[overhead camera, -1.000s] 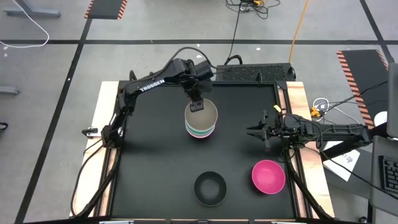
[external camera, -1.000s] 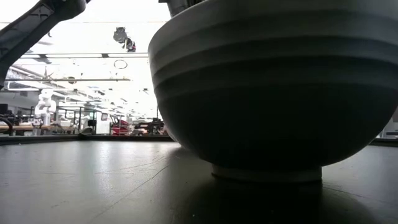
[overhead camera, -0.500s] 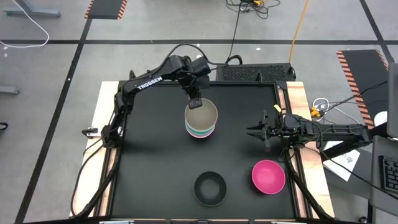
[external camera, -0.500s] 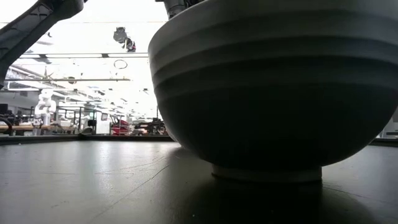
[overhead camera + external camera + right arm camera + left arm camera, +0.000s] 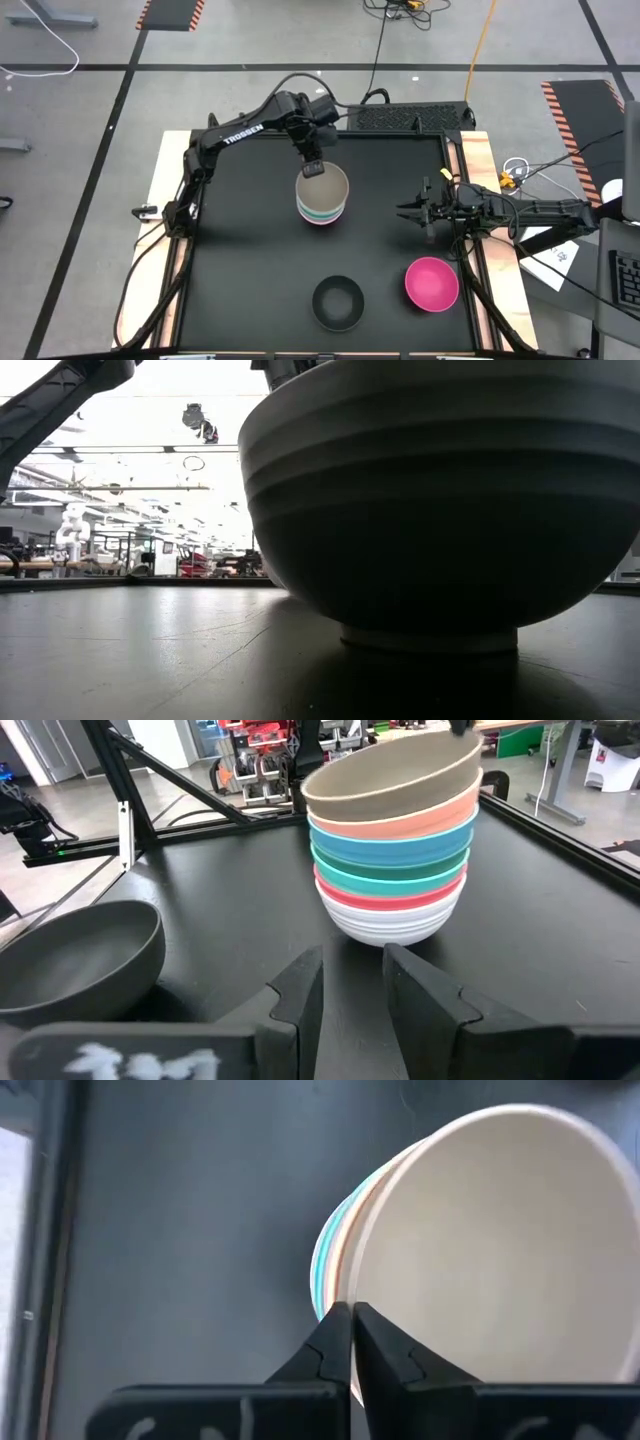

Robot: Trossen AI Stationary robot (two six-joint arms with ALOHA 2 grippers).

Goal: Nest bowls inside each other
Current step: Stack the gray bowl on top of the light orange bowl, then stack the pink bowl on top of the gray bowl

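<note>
A stack of several nested bowls point(image 5: 322, 205) stands on its white bottom bowl point(image 5: 390, 925) at the middle of the black table, with the tan bowl point(image 5: 324, 188) on top. My left gripper point(image 5: 313, 169) is shut at the tan bowl's far left rim. The black bowl point(image 5: 337, 302) and the magenta bowl point(image 5: 431, 283) stand apart near the front edge. My right gripper point(image 5: 412, 212) waits open at the table's right side, level and facing the stack point(image 5: 392, 840). My left gripper pinches the tan bowl's rim point(image 5: 346, 1292) on its far left side, one finger outside the wall and one inside. The fingers point(image 5: 325, 1350) come steeply from above. The tan bowl point(image 5: 395, 775) sits in the stack, tilted, its gripped side higher.
The black bowl point(image 5: 440, 510) fills the low view close to the camera. A black textured panel point(image 5: 410, 117) lies beyond the far edge. Wooden borders point(image 5: 165, 190) frame the black mat. Bare mat lies left of the stack and between the stack and the front bowls.
My left gripper has shifted slightly from over the tan bowl's inside toward its far left rim and has shut there. The stack has stayed in place.
</note>
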